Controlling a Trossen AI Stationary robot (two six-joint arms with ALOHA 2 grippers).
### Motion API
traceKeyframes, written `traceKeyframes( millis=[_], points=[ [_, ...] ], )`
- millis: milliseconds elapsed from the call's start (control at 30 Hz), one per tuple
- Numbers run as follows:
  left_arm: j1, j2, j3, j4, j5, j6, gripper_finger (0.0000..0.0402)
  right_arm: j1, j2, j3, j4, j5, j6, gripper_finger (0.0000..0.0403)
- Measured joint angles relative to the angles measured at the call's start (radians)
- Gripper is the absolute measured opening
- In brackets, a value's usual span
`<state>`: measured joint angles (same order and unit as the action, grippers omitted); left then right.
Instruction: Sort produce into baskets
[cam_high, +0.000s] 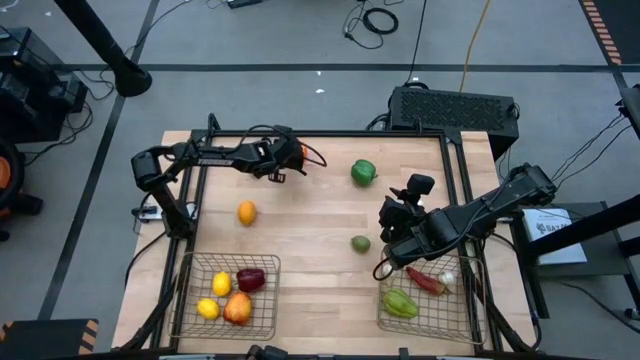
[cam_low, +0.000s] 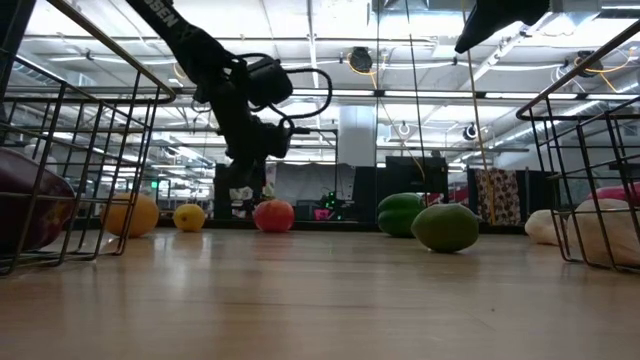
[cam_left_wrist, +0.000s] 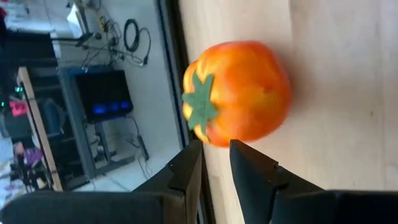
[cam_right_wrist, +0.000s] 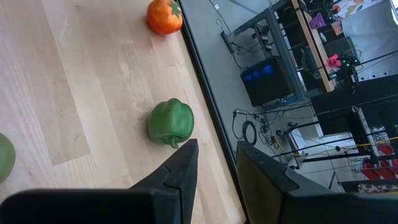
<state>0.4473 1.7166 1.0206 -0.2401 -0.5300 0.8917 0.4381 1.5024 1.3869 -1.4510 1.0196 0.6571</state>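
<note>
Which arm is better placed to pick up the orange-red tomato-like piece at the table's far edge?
Left. The left gripper hovers right beside the tomato-like piece, which fills its wrist view. The right gripper sits across the table by the right basket.

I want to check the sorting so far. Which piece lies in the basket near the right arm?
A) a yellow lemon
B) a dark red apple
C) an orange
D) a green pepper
D: in the high view a green pepper lies inside the right basket, next to a red chili; the lemons sit in the left basket.
</note>
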Motion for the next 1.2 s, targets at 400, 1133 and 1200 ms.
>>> traceKeyframes(
  millis=[400, 1133, 1200],
  points=[
    [0.011, 0.016, 0.0, 0.057, -0.02, 0.006, 0.0093, 0.0, 0.0, 0.0, 0.007, 0.001, -0.009, 0.0102],
    [-0.012, 0.016, 0.0, 0.073, -0.089, -0.16, 0.0093, 0.0, 0.0, 0.0, 0.011, 0.003, -0.015, 0.0102],
    [-0.012, 0.016, 0.0, 0.074, -0.079, -0.182, 0.0096, 0.0, 0.0, 0.0, 0.011, 0.003, -0.015, 0.0102]
  ],
)
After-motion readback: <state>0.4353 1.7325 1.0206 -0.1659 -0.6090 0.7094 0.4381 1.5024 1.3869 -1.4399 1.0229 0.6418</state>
